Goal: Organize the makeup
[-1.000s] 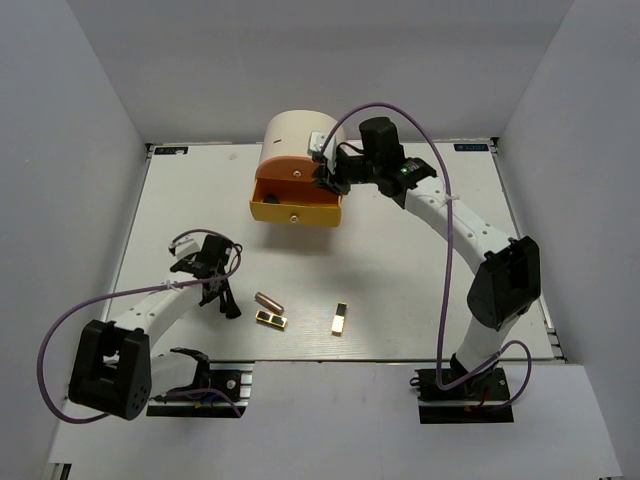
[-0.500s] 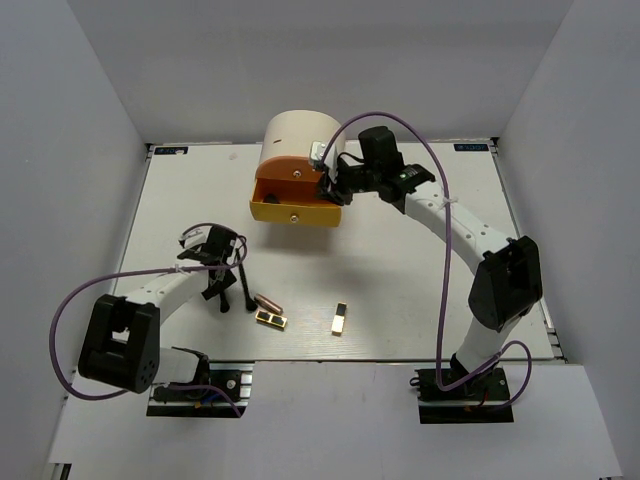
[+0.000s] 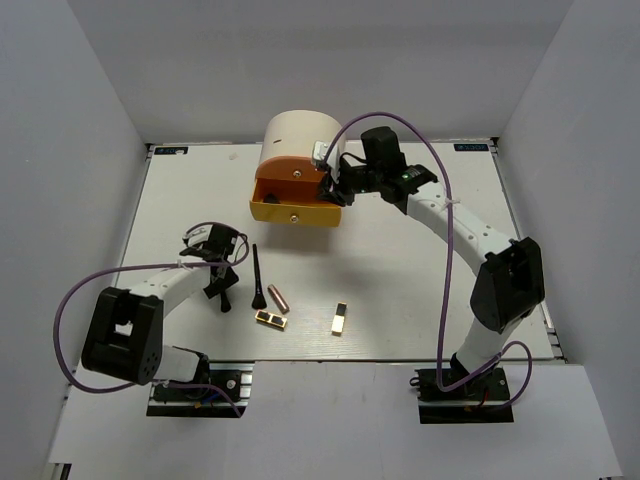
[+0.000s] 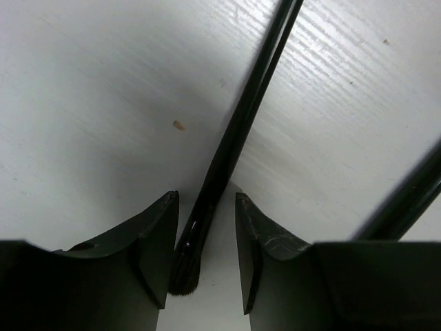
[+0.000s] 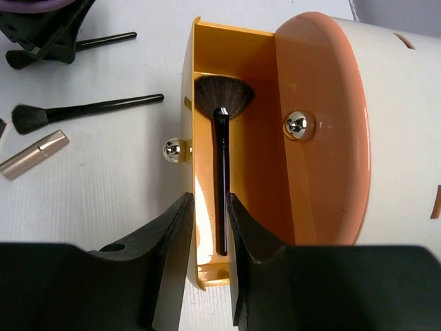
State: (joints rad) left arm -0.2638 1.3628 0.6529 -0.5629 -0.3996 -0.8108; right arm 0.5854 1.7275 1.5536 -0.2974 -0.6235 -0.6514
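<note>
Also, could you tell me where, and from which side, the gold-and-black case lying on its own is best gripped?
I would take the gold-and-black case across its two long sides, at mid-length, coming straight down. It lies flat on the table as a narrow rectangle, so only its short span suits a two-finger grip, and bare table flanks both long sides.

Open drawer (image 5: 256,181) holds 1 fan brush (image 5: 221,148), room beside it.

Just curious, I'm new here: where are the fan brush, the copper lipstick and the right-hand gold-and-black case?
fan brush (image 5: 222,95): right wrist view, on its bristles.
copper lipstick (image 3: 277,297): top external view, mid-body.
right-hand gold-and-black case (image 3: 341,319): top external view, its middle.
</note>
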